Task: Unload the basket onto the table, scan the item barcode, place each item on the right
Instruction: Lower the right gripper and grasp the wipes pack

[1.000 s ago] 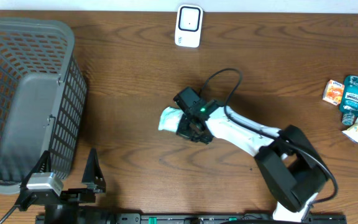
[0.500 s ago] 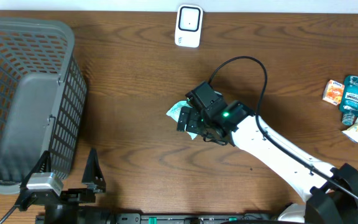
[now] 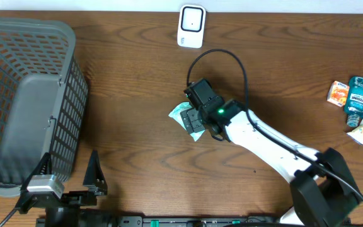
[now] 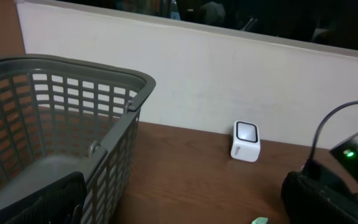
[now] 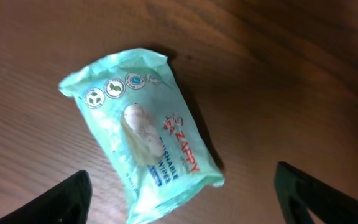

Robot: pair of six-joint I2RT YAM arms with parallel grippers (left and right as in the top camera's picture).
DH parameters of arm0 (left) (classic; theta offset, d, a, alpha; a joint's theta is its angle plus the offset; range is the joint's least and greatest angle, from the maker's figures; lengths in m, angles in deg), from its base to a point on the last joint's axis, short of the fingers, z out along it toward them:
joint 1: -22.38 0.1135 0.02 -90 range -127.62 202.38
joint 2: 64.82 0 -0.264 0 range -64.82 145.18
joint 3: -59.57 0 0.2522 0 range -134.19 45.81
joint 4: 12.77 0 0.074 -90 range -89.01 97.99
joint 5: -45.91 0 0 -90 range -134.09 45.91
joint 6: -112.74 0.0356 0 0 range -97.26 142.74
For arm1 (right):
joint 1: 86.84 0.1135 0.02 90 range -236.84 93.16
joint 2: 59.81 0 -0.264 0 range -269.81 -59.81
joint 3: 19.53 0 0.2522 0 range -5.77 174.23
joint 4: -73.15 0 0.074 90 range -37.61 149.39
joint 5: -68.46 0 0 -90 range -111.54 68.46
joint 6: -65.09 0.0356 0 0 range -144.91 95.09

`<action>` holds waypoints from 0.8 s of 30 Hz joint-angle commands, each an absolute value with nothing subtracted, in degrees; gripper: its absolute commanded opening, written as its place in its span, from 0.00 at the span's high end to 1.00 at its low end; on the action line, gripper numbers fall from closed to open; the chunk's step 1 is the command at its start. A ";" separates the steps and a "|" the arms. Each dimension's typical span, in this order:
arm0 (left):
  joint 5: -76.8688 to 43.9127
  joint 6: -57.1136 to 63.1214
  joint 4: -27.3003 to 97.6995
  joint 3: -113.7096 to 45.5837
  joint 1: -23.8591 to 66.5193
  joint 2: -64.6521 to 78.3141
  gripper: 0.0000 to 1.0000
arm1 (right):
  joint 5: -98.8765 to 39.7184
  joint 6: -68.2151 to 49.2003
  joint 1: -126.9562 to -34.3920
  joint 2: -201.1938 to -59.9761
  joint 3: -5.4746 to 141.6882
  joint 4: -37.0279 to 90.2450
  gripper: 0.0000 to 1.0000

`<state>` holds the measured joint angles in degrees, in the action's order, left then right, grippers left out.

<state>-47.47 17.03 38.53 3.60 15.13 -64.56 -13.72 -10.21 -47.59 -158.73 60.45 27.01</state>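
Right wrist view: the right claw [image 5: 185, 193] hangs spread wide and holding nothing, its two dark fingers [image 5: 61, 196] at the lower corners of the frame, with the mint-green wipes pouch [image 5: 142, 130] lying flat on the bench [image 5: 303, 74] just ahead of and partly between them. The pouch lies printed face up and aslant, and no barcode shows on that face. Seen from overhead, the right claw [image 3: 197, 116] sits directly over the pouch's right end, leaving its left end and near corner [image 3: 179, 113] showing. The step in hand looks like the pick-up. The next move would call for lowering, closing across the pouch's narrow width, and carrying it up the bench to the white scanner [image 3: 191, 26], which stands well apart at the far edge, then turning whichever side bears the code toward it. The left claw [image 3: 69, 169] rests open at the near edge beside the grey basket [image 3: 17, 38].
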 commanded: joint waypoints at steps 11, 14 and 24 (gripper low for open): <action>-47.80 17.94 38.53 3.60 14.89 -64.67 0.02 | -3.95 -28.83 -40.66 -167.21 60.49 31.93 0.14; -47.78 17.94 38.51 3.60 14.89 -64.67 0.02 | 0.24 -28.83 -40.66 -169.87 60.49 34.36 0.28; -47.78 17.94 38.51 3.60 14.89 -64.67 0.02 | -0.26 -25.75 -40.66 -173.94 60.49 34.20 0.63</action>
<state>-47.47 17.03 38.53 3.60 15.13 -64.56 -0.98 -27.71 -40.84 -170.94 60.49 34.62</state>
